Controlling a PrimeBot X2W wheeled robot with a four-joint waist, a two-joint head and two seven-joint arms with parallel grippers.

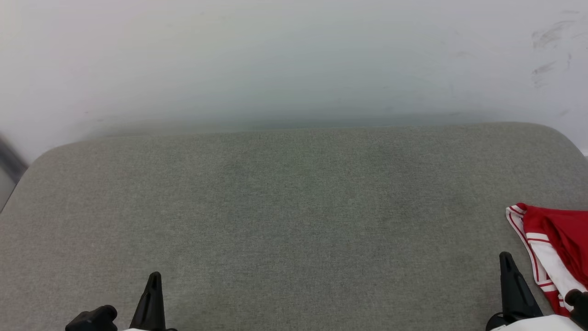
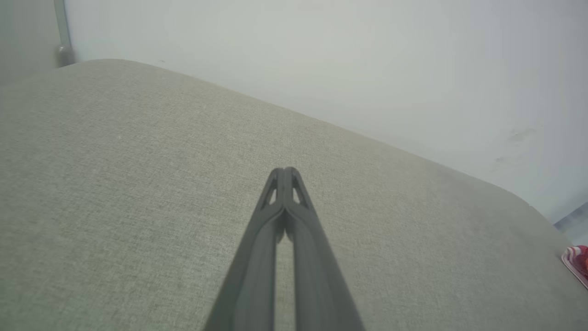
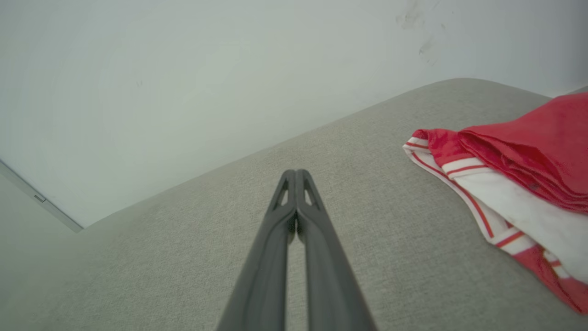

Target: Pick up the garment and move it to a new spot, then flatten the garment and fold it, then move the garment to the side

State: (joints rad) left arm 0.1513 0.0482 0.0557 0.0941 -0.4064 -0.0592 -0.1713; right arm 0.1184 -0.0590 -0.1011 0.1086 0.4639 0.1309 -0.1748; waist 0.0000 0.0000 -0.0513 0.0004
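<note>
Garment (image 1: 553, 239), a red jersey with a white sleeve and red-and-white striped trim, lies bunched in loose layers at the lower right of the head view. It rests on the grey padded surface (image 1: 294, 207) and is cut off by the frame's right edge. In my right wrist camera the garment (image 3: 523, 170) sits at the right of the frame, red folds on top, a white panel beneath, and the striped hem nearest the fingers. My left wrist camera shows a sliver of the garment (image 2: 579, 263) at its far right edge.

My right gripper (image 1: 506, 257) stands just beside the cloth at lower right, not touching it as far as I can see. Seen from its own wrist, the right gripper (image 3: 296, 173) has its two dark fingers pressed together with nothing between them. My left gripper (image 1: 155, 278) sits at lower left, well apart from the jersey. From its own wrist the left gripper (image 2: 285, 171) is likewise clamped on nothing. A pale wall (image 1: 294, 59) backs the surface.

My concerns from here:
- **Closed fingers:** they would shove the heap rather than take it, and it already lies toward the rounded right end of the padding, so a push could send it over.
- **Hidden overhang:** I cannot tell how much cloth hangs past the frame edge, and unseen weight there could pull the rest down.
- **Shallow pinch:** a grab at the striped hem may lift one layer and leave the rest trailing, tangling the later flattening.
</note>
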